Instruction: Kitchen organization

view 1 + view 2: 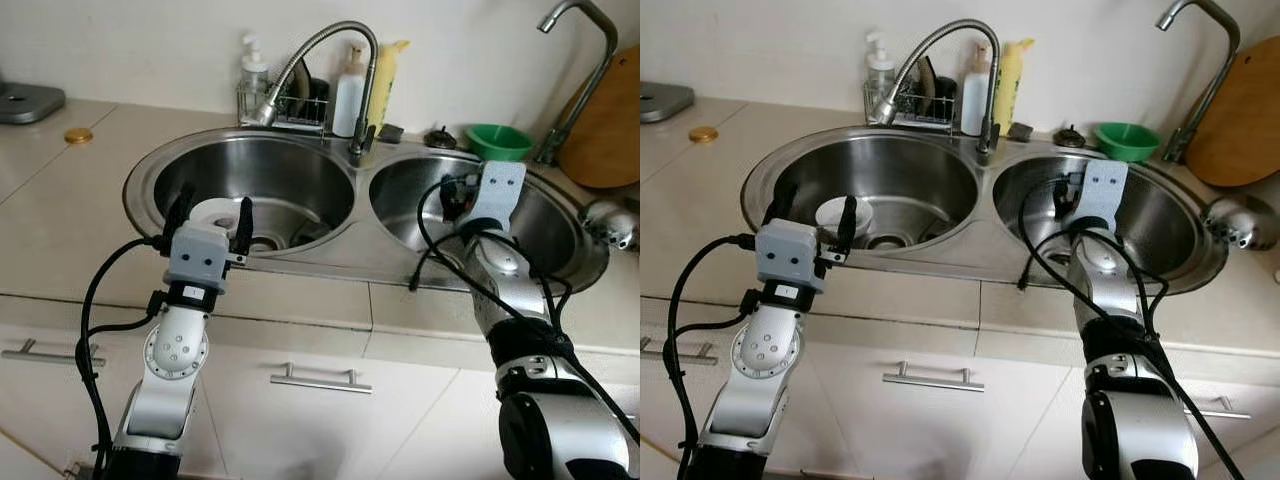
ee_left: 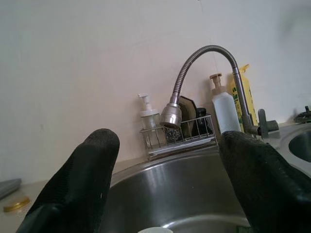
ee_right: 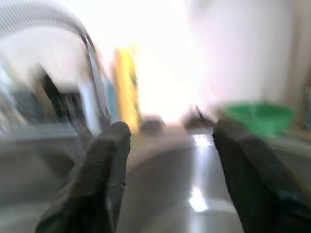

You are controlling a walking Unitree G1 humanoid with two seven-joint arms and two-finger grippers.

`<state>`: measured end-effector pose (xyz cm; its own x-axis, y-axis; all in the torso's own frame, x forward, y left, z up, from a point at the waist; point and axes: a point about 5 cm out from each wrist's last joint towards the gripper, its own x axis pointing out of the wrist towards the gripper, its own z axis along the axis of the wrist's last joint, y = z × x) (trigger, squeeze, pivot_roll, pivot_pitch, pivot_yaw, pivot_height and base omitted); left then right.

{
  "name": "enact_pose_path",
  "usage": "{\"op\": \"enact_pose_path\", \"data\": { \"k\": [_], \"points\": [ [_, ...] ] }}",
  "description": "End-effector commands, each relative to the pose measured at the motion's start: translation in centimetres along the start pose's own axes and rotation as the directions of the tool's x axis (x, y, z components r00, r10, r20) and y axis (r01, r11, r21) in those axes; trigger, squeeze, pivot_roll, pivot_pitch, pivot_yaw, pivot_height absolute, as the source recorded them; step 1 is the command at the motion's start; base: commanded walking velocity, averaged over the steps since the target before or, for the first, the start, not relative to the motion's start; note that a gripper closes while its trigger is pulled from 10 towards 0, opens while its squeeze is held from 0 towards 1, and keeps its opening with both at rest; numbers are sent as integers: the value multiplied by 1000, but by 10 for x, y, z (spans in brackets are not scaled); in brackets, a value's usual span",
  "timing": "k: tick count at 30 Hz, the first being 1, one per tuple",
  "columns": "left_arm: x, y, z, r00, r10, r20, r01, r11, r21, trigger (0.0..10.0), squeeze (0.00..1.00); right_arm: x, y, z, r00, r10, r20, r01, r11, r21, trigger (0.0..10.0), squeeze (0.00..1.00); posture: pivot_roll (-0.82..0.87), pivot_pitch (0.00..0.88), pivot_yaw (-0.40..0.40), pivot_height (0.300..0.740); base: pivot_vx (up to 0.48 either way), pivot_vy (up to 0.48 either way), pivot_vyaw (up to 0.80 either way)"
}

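While over sink [image 1: 140, 190], pincers [image 1: 209, 218] agape.

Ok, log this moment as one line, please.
left tool: open, over left basin above white bowl | right tool: open, over right basin, empty | nothing held

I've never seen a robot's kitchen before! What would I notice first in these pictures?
First, the shiny double sink filling the countertop, with a bendy faucet arching over it from behind. Then the robot's two arms: the left end effector hangs open over a white bowl in the left basin, and the right end effector is open above the right basin. A green bowl sits behind it.
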<state>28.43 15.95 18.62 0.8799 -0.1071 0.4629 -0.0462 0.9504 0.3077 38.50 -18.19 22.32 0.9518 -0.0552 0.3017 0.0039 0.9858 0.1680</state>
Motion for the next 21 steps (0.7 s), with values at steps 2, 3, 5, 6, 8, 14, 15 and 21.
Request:
{"op": "enact_pose_path", "data": {
  "k": [2,3,5,6,8,14,15,21],
  "points": [
    [-2,-5,0,1000,-16,-9,16,1000,-11,10000,0,-3,5,18,992,38,118,-45,997,58,10000,1000,70,0,-82,740,0,0,0],
    [-2,-6,0,1000,-17,-6,17,1000,-19,10000,0,-5,7,21,989,50,142,-61,995,77,10000,1000,69,0,-83,740,0,0,0],
    [-1,-6,1,1000,-17,-1,17,999,-27,10000,0,-6,8,23,986,56,154,-70,993,92,10000,1000,69,0,-83,740,0,0,0],
    [-1,-6,1,1000,-17,0,17,999,-29,10000,0,-7,9,23,986,57,158,-73,993,96,10000,1000,69,0,-83,740,0,0,0],
    [-1,-7,4,1000,-15,11,16,998,-58,10000,0,-12,11,19,987,55,152,-65,996,60,10000,1000,67,0,-84,740,0,0,0],
    [0,-5,8,1000,2,30,1,995,-100,10000,0,-24,17,17,980,99,175,-108,993,48,10000,1000,67,0,-86,740,0,0,0],
    [0,-5,8,1000,2,30,1,995,-100,10000,0,-25,17,17,979,99,175,-110,993,49,10000,1000,67,0,-86,740,0,0,0],
    [0,-5,8,1000,1,30,3,995,-104,10000,0,-27,18,18,980,99,173,-108,993,48,10000,1000,67,0,-86,740,0,0,0]
  ]
}}
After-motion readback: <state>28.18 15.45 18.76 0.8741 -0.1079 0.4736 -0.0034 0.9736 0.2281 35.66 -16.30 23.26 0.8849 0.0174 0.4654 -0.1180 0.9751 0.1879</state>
